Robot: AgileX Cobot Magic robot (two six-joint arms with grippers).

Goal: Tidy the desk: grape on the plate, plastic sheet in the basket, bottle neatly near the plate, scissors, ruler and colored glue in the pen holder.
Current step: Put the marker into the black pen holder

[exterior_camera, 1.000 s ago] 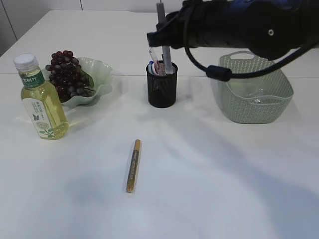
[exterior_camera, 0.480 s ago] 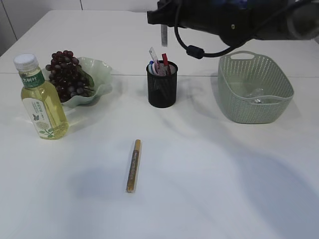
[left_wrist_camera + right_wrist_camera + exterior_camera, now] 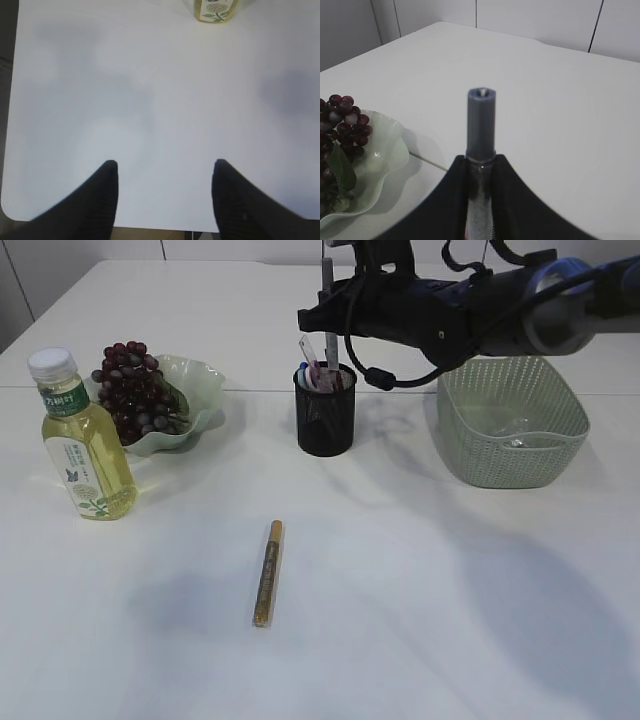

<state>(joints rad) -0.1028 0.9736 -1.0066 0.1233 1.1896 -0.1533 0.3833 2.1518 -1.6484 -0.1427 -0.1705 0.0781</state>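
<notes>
The silver glue pen (image 3: 328, 295) stands upright, its long axis vertical and its grey cap pointing up, directly above the black mesh pen holder (image 3: 325, 410). Whether its lower tip is already inside the holder cannot be told. The right end effector (image 3: 330, 315) pinches this pen between its two black fingers (image 3: 507, 200), and in the right wrist view the cap (image 3: 481, 120) rises above them. Inside the holder stand scissors with pale blue and pink handles (image 3: 331, 372) and a pale ruler (image 3: 309, 358), leaning to the left. A gold glue pen (image 3: 267, 573) lies flat on the white desk (image 3: 450, 590), in front of the holder and well apart from it; its long axis runs almost toward the camera. The grapes (image 3: 135, 390) rest on the green plate (image 3: 200, 390), and the bottle (image 3: 82, 438) stands upright just beside it. The green basket (image 3: 512, 420) is at the right. The left end effector (image 3: 164, 200) hangs above bare desk with its fingers spread and nothing between them.
</notes>
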